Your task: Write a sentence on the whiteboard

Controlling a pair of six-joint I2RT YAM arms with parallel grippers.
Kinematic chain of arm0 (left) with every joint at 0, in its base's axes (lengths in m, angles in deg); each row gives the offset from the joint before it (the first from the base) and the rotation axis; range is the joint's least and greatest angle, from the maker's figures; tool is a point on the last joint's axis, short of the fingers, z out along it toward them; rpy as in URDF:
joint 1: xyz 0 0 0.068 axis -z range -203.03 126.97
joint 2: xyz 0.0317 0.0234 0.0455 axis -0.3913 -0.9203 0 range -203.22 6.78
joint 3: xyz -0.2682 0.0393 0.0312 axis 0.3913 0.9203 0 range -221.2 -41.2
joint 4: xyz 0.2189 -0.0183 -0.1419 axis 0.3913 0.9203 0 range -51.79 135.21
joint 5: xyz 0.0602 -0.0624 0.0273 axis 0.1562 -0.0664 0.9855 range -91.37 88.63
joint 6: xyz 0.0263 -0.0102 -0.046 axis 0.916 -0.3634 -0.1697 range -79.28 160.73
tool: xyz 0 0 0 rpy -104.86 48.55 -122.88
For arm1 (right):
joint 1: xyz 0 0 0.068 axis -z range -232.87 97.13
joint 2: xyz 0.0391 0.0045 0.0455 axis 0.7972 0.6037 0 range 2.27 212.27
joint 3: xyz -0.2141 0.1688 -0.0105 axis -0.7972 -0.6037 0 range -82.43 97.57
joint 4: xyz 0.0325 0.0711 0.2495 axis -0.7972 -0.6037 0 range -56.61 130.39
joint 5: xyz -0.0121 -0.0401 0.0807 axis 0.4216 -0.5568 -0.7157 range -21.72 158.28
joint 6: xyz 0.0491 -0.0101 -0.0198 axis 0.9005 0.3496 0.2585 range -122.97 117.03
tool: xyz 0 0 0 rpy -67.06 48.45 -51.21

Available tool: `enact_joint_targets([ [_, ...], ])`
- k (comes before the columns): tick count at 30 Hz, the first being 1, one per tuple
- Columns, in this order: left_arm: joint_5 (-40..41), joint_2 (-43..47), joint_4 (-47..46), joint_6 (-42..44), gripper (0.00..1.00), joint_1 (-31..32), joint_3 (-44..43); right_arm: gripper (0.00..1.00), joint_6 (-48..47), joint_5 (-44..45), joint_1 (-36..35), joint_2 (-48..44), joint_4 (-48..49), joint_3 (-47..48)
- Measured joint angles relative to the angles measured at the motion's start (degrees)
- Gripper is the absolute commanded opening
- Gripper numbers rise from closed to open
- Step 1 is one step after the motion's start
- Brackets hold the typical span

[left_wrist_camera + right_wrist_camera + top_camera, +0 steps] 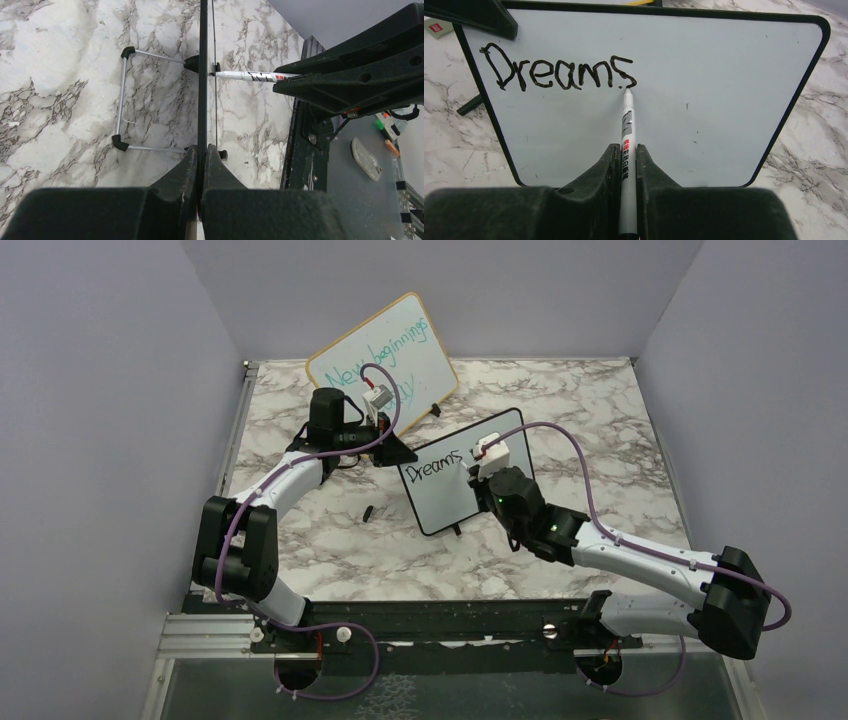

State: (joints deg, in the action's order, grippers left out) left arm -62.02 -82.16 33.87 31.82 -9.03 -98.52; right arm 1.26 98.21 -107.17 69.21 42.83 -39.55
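The small black-framed whiteboard (455, 490) stands tilted mid-table; it fills the right wrist view (704, 90) and shows edge-on in the left wrist view (202, 75). Of the sentence, only the word "Dreams" (559, 72) is written in black near its top edge, also seen from above (436, 460). My left gripper (392, 452) is shut on the board's top left edge (202, 150). My right gripper (626, 150) is shut on a white marker (627, 130), its tip touching the end of the "s". The marker also shows in the left wrist view (250, 76).
A larger wood-framed board (385, 355) with teal handwriting leans at the back. A small dark object (369, 511), perhaps the marker cap, lies on the marble left of the small board. The small board's wire stand (122, 100) rests behind it. Grey walls enclose the table.
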Motion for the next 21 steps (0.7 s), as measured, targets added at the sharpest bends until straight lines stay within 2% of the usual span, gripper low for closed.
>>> enact_joint_targets([
  [21,-0.04,0.0,0.02,-0.02,0.0,0.0,0.0,0.0,0.0,-1.22,0.0,-0.31,0.02,0.04],
])
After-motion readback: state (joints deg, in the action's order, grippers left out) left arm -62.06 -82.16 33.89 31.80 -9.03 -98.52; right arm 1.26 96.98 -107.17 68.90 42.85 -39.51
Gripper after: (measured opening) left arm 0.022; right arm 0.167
